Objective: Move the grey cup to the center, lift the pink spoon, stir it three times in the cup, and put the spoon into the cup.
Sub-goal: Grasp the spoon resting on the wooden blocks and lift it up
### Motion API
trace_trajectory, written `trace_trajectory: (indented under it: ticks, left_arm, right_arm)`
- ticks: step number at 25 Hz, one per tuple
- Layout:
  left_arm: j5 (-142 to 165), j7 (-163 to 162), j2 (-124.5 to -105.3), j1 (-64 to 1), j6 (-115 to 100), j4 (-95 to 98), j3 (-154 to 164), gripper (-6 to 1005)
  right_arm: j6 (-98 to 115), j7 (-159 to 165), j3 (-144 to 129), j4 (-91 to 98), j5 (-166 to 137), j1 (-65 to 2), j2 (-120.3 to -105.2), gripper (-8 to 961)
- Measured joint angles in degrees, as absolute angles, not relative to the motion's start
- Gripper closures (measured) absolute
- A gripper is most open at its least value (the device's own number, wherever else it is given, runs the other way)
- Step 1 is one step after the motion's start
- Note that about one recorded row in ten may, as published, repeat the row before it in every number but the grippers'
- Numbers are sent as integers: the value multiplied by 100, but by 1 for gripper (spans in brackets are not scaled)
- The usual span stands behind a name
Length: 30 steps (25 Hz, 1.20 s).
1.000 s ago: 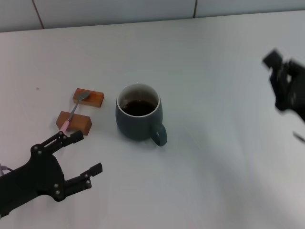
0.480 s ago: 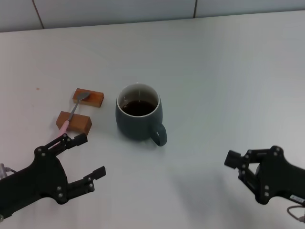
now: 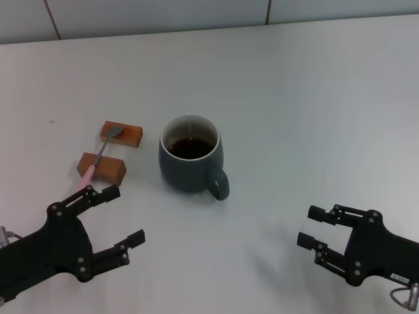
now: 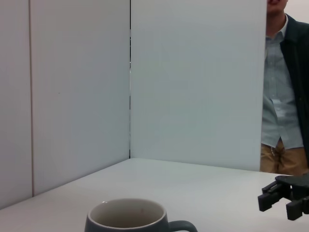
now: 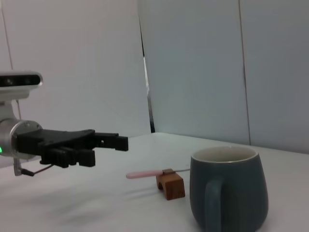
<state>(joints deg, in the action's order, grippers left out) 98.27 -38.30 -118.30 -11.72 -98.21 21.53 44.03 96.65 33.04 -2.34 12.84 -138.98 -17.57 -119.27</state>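
Blue-grey and pale at the rim, the grey cup stands upright on the white table, dark liquid inside it and its loop handle turned toward the robot and a little to its right. Just beside the cup on the robot's left lie two brown blocks, one farther from the robot than the other, and the pink spoon rests across them like a bridge: its small silver bowl sits on the farther block, its pale pink handle crosses the nearer block and juts out past it toward the robot. The left gripper hovers nearer the robot than the cup and to its left, fingers spread wide and holding nothing; its upper fingertip lies close to the free end of the spoon handle, though contact cannot be told. The right gripper hangs to the cup's right, well apart from it and also nearer the robot, its fingers likewise parted and empty. From the right wrist view the cup fills the foreground, with the spoon and the left gripper beyond it.
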Motion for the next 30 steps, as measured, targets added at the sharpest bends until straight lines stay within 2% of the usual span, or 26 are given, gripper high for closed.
trace_trajectory:
  ticks: [5,10,19,30]
  left_arm:
    - [9827,-3820,-11832,-1167,-9821,2152,4403,170]
    - [9826,-3781,-11843,-1169,-9823,2080,4403,170]
    - [9697,-3888,-11857,-1220,-9850,1618,4191,170]
    - [8786,-5605,-11850,-1070,-10311,125,2194,171]
  right_arm:
    - [9642,3299,-237,1262,-13905,-1785,-11927,365]
    - [9637,3256,-237,1244,-13908,-1808,-11927,294]
    - [9627,3253,-237,1245,-13913,-1847,-11927,296]
    - [9606,3237,-299,1245,-13913,-1937,-11909,296]
